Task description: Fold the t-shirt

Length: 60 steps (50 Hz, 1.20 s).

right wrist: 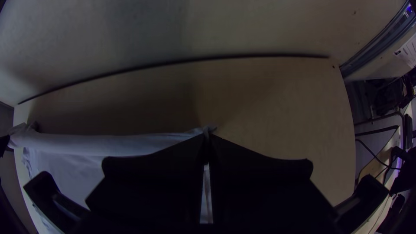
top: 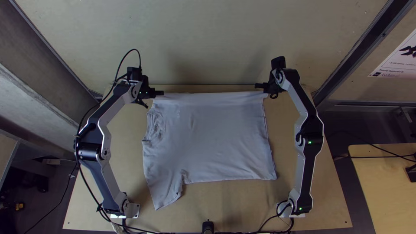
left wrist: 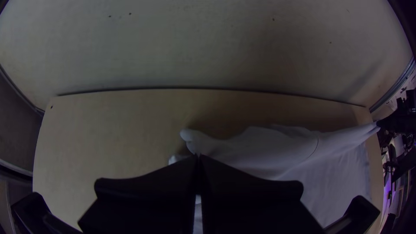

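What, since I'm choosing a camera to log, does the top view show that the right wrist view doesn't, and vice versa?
Top view adds: the left arm's base and right arm's base, by the table's near side.
Right wrist view adds: a strip of T-shirt between the right tool's two fingers.
Both: T-shirt, table, right tool, poster.

A white poster (top: pixel 392 64) is hanging at the upper right of the top view, carrying a dark picture and small dark print near its lower edge. In the right wrist view, a white sheet (right wrist: pixel 407 52) is showing at the upper right, its lines appearing too small to read.
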Each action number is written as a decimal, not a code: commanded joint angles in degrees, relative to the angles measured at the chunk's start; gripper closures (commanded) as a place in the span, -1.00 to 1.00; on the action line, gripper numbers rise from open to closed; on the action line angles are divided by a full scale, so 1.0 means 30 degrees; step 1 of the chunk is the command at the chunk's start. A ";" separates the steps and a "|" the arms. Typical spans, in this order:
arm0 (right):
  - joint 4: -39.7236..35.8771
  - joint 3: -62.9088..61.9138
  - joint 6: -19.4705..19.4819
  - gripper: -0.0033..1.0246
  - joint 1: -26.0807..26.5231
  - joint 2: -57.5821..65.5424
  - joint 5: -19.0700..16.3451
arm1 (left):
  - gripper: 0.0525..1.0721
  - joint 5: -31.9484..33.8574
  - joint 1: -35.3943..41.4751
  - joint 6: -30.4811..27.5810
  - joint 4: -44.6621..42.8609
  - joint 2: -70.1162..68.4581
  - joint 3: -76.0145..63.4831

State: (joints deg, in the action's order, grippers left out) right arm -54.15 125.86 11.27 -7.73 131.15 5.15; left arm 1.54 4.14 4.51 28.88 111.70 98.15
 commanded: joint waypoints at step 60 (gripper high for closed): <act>0.2757 -1.1779 0.0346 0.95 -0.0823 -0.5690 0.1448 | 0.95 0.1186 -0.0238 -0.0508 -0.3036 -0.9079 -1.4347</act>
State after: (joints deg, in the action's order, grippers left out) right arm -45.93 92.16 11.51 -10.13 115.35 8.19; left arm 5.39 3.38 3.86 20.80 85.84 58.61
